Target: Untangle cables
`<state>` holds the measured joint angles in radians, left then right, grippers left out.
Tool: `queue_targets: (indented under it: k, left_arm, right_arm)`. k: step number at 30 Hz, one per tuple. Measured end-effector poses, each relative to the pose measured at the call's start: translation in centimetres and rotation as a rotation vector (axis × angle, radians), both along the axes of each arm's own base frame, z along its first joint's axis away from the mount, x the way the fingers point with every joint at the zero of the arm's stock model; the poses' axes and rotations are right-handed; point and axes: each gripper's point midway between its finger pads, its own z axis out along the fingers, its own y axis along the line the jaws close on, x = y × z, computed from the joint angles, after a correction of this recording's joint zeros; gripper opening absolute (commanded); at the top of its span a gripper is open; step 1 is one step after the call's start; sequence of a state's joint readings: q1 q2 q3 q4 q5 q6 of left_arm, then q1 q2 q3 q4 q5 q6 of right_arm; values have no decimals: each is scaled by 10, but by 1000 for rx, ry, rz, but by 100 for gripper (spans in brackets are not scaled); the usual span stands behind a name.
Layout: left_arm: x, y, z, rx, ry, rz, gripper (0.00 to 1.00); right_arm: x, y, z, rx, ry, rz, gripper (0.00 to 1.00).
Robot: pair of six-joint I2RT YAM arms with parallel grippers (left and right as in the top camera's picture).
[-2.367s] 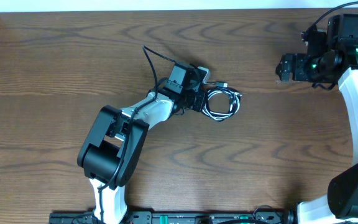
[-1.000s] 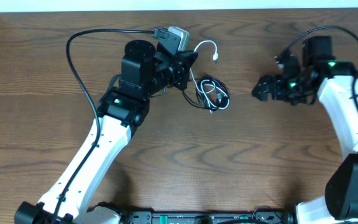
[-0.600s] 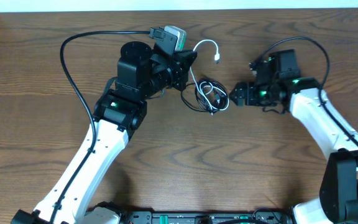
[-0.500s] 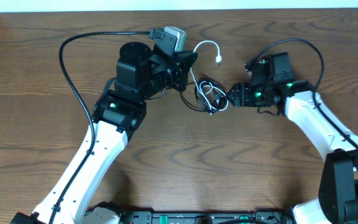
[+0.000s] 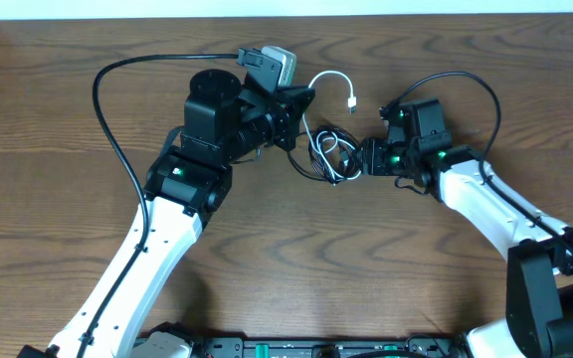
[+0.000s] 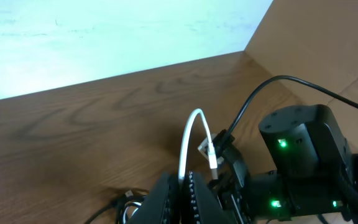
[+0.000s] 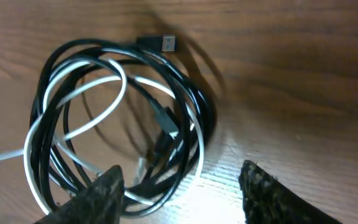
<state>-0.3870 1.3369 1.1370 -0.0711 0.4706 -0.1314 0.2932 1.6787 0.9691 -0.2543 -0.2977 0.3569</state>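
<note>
While the left gripper point(image 6: 184, 190) pinches the white cord point(image 6: 183, 146) tight and holds it up in a loop, the rest of the cables point(image 7: 120, 118) lie in a round pile on the brown table point(image 5: 416, 288). The right gripper point(image 7: 184, 186) hangs low over the pile's edge, its fingers point(image 7: 104, 190) wide apart.

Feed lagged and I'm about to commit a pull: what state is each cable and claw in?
thin white cord: one end raised, arching; rest tangled in coil.
coil of thin black cords: lying flat, tangled.
left claw: shut on white cord.
right claw: open, over coil's edge.
</note>
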Motion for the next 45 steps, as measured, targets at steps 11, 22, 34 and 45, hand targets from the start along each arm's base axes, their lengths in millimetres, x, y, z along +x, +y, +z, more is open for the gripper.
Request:
queue_targets:
  k: [11, 22, 34, 45]
  left_arm:
    - [-2, 0, 3, -3, -5, -3, 8]
    - [-4, 1, -1, 4, 12, -2, 8]
    - [-4, 1, -2, 7, 19, -2, 8]
    - [-6, 2, -8, 16, 40, -3, 8]
  right_arm:
    - [-8, 11, -12, 14, -25, 12, 45]
    - [-8, 12, -46, 1, 24, -5, 38]
    - [-9, 24, -55, 43, 46, 1, 40]
    - [-13, 14, -56, 0, 64, -28, 49]
